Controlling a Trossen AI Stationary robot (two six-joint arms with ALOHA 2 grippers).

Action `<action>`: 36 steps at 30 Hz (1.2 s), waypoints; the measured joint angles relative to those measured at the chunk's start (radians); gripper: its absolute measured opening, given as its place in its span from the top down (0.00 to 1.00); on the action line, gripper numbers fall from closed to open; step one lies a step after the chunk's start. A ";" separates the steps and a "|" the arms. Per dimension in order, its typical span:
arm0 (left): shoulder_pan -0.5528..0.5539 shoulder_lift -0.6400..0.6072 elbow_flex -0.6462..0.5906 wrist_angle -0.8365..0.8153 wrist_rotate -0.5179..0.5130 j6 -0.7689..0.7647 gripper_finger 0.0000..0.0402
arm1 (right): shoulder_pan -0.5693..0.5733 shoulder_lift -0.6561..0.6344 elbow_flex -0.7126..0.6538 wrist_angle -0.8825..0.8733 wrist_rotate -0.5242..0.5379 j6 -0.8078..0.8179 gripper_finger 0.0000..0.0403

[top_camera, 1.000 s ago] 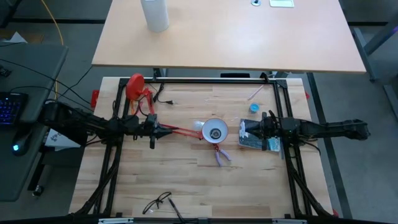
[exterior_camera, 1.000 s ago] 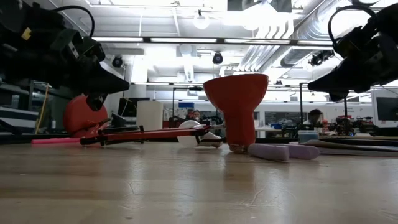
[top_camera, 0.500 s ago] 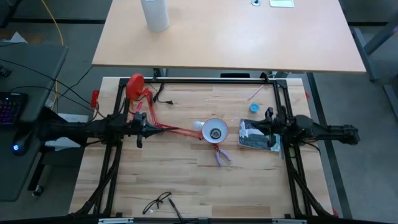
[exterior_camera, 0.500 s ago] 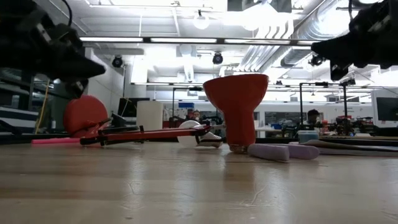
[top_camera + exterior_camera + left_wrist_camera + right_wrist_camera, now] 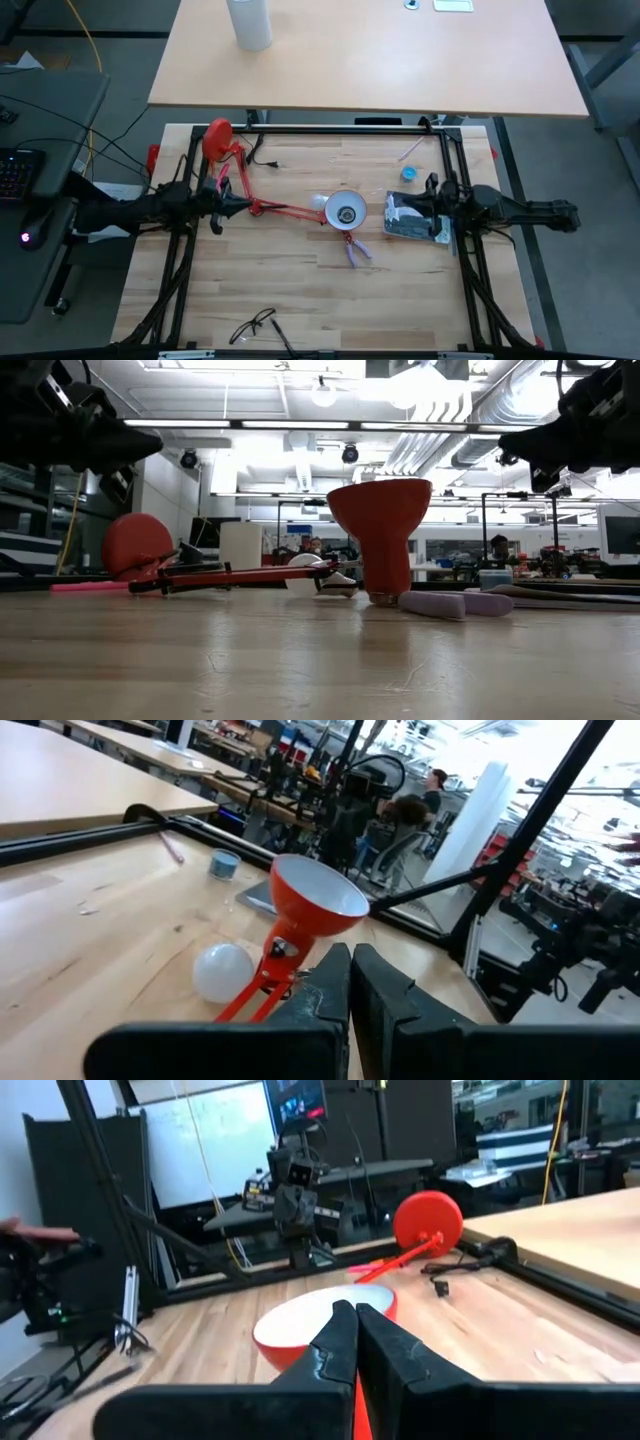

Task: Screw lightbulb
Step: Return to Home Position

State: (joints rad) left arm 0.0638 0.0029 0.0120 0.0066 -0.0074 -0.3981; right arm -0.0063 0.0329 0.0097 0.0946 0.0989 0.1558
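The white lightbulb [image 5: 318, 203] lies on its side on the wooden table, right beside the red lamp's shade [image 5: 345, 212]. It also shows in the left wrist view [image 5: 224, 972] and in the low view [image 5: 304, 573]. The lamp lies across the table, with its round base [image 5: 216, 140] at the far left and the shade's opening facing up. My left gripper [image 5: 243, 204] is shut and empty, above the lamp's arm and left of the bulb. My right gripper [image 5: 393, 210] is shut and empty, right of the shade. Both hang above the table.
Purple-handled pliers [image 5: 355, 250] lie just in front of the shade. A dark flat packet [image 5: 412, 222] lies under my right gripper. A blue cap [image 5: 408, 173] and a pink pen [image 5: 410, 150] lie at the far right, and glasses [image 5: 250, 325] near the front edge.
My left gripper has drawn back toward the table's left edge, away from the bulb and shade, and risen. My right gripper has risen and pulled back a little toward the right edge. The lamp and bulb have stayed in place.
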 joint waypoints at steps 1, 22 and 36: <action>0.001 0.000 0.000 0.000 -0.001 0.000 1.00 | 0.000 0.000 0.000 -0.011 0.000 0.000 1.00; 0.001 0.007 0.000 -0.001 -0.003 -0.001 1.00 | 0.000 0.000 -0.001 -0.062 0.000 0.000 1.00; 0.001 0.007 0.000 -0.001 -0.004 0.000 1.00 | 0.000 0.000 -0.001 -0.062 0.000 0.000 1.00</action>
State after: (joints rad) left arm 0.0647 0.0101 0.0120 0.0055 -0.0113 -0.3983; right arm -0.0063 0.0330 0.0090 0.0328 0.0986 0.1562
